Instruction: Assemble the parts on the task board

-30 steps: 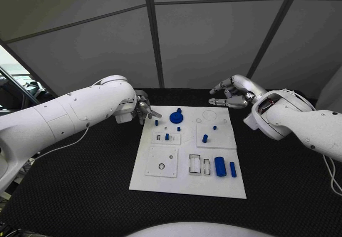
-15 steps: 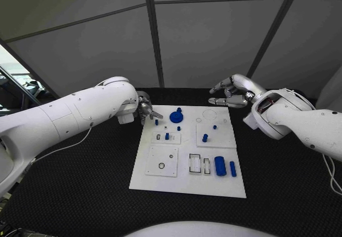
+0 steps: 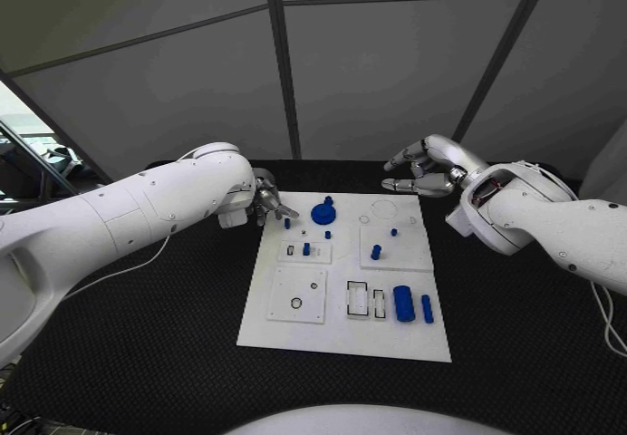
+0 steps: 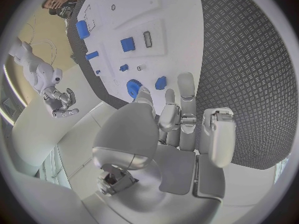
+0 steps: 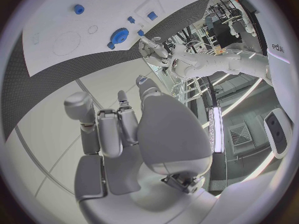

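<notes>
**Task board waiting between two hovering hands**

The task board [image 3: 346, 313] is lying in the middle of the black table [image 3: 144, 344], carrying its blue parts. A round blue gear [image 3: 323, 216] is sitting near the board's far edge, with a small blue peg [image 3: 286, 223] standing just beside the board's far left corner. A thick blue cylinder [image 3: 404, 305] and a slim blue bar [image 3: 428, 311] are lying side by side toward the board's near right corner.

The left hand [image 3: 268, 205] is hovering at the board's far left corner, close to the peg, fingers extended and holding nothing. The right hand [image 3: 425, 172] is hanging beyond the board's far right corner, fingers loosely spread and empty.
</notes>
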